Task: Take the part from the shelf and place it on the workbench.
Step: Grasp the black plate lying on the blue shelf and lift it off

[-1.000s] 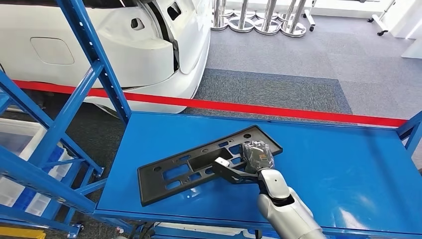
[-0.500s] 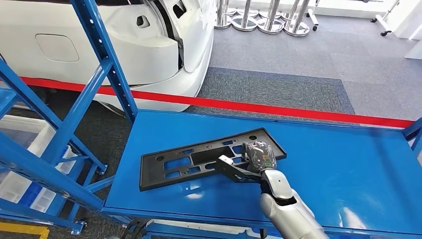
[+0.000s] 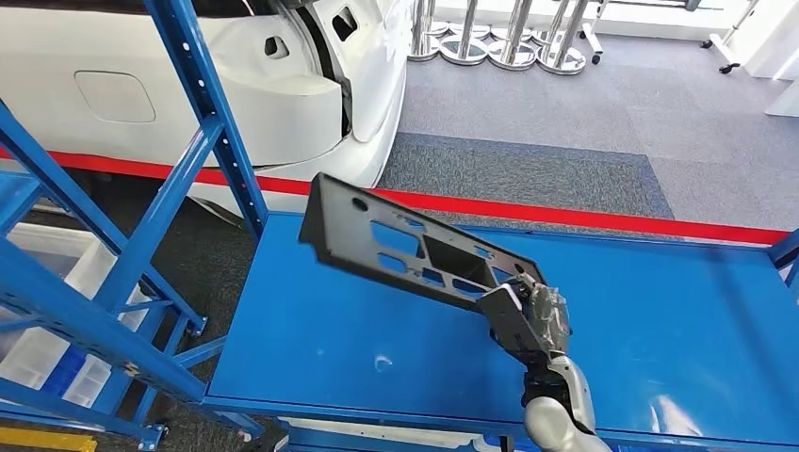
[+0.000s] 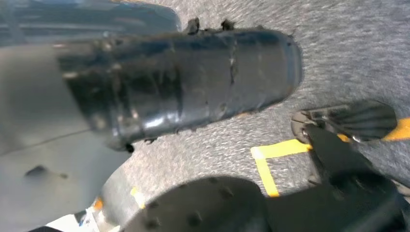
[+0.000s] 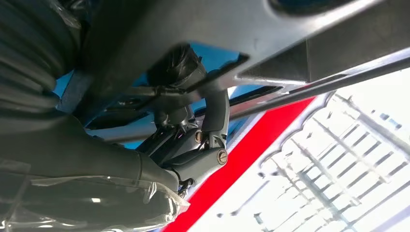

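Item: black perforated part (image 3: 415, 250), long flat plate. Location: raised clear of the blue shelf (image 3: 660, 311), tilted, far end highest. Holder: right hand (image 3: 529, 318), fingers clamped on one end only. Left hand (image 4: 179, 82): state cannot be told; the view is blurred. Risk: single-end grasp leaves a long overhang, so the part may pivot, slip free, or strike the shelf upright (image 3: 212, 122).
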`<action>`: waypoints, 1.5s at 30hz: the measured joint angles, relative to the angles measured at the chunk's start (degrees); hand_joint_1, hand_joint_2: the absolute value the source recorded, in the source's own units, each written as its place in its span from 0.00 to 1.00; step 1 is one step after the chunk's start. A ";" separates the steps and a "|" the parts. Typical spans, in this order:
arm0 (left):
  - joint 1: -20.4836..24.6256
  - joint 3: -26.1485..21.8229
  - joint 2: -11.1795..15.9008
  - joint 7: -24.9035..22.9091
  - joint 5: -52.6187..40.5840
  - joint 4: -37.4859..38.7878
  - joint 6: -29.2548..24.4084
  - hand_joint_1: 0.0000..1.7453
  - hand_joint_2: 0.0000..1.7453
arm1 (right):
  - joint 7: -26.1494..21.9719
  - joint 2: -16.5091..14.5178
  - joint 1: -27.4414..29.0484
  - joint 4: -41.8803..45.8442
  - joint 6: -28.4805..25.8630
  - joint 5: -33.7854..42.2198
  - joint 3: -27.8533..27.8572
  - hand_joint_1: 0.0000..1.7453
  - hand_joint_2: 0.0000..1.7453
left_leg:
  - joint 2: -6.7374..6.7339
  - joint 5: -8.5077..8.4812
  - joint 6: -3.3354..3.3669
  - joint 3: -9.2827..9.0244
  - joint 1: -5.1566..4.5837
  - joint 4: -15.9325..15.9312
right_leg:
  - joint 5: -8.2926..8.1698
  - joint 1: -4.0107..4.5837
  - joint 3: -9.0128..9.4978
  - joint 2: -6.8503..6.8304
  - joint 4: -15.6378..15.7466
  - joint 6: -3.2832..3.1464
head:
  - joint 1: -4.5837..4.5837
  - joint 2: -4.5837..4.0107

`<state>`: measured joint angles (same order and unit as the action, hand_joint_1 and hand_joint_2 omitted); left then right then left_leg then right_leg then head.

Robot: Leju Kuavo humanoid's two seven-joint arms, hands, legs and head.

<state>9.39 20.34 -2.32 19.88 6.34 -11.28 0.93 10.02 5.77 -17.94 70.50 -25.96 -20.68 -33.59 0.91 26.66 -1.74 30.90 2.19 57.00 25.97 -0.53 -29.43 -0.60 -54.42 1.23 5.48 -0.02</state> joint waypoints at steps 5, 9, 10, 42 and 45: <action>-0.91 -1.15 -1.05 0.49 0.46 0.19 -0.38 0.00 0.00 | 0.85 3.97 5.86 12.17 -0.60 0.54 3.92 1.00 1.00 | -0.14 -0.47 2.26 0.76 -0.06 0.07 | 3.73 -0.37 -3.03 0.22 -5.80 0.86 | -0.23 0.00; -1.34 -2.16 -1.59 0.69 1.33 0.36 -0.78 0.00 0.00 | 0.51 5.81 9.38 19.97 -2.95 0.37 6.03 1.00 1.00 | -0.02 -0.49 2.72 1.23 -0.40 0.06 | 8.57 -0.37 -9.75 0.30 -18.81 0.90 | -0.26 0.00; -1.63 -2.43 -1.59 0.93 1.64 0.37 -0.92 0.00 0.00 | 0.80 6.41 10.49 22.60 -3.74 0.34 6.78 1.00 1.00 | 0.08 -0.42 2.78 1.13 -0.54 0.06 | 7.22 -0.29 -9.39 0.35 -17.63 0.53 | -0.27 0.00; -4.30 -8.10 -0.41 2.71 6.44 0.70 -2.47 0.00 0.00 | -3.26 8.92 23.38 62.48 -12.21 6.99 16.05 1.00 1.00 | -0.43 -0.64 2.89 0.55 -0.55 -1.02 | 3.35 -0.89 -5.95 0.64 -11.24 1.51 | -0.32 0.00; -4.25 -8.12 -0.41 2.59 6.55 0.70 -2.21 0.00 0.00 | -4.36 8.85 23.57 62.81 -12.22 7.05 16.50 1.00 1.00 | -0.30 -0.51 1.77 0.40 -0.54 -0.99 | -0.12 -0.77 -1.09 0.65 -1.20 1.03 | -0.36 0.01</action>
<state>5.14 12.22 -2.73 22.47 12.90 -10.58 -1.27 5.67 14.61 5.63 133.31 -38.17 -13.63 -17.09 0.62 26.15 0.03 31.30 1.65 56.00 25.85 -1.30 -30.52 0.04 -55.62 2.26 5.12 -0.01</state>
